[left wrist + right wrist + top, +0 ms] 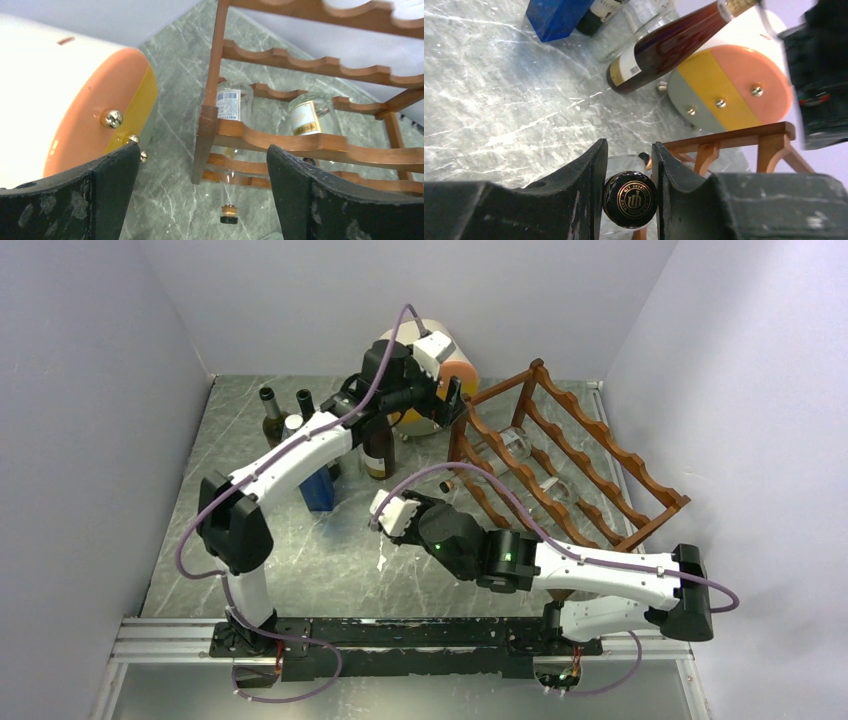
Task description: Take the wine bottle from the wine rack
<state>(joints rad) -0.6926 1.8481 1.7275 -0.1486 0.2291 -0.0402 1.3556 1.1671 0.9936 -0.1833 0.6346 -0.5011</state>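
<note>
On the counter (pixel 300 560), toward the far-left corner: a cluster of upright dark bottles (pixel 285 415), a blue box (pixel 556 17) just in front. Next along, one tall dark bottle (pixel 664 47), upright, white label near its base. Near the middle, right hand (pixel 629 150) reaching toward the far edge, fingers clenched on the black, gold-crested cap of the wine bottle (pixel 630 199). Clear glass, lying neck-outward at the left end of the wine rack (pixel 300 143); which tier, impossible to tell. At the far edge, a round cream box (pixel 724 75) with yellow and peach drawer fronts, just left of the rack. Above the gap between them, left hand (pixel 202 150) released, fingers spread wide, grasping nothing. Rack itself on the right half of the counter, slanting toward the near-right corner, another clear bottle (pixel 306 116) with a gold label resting in its scallops.
</note>
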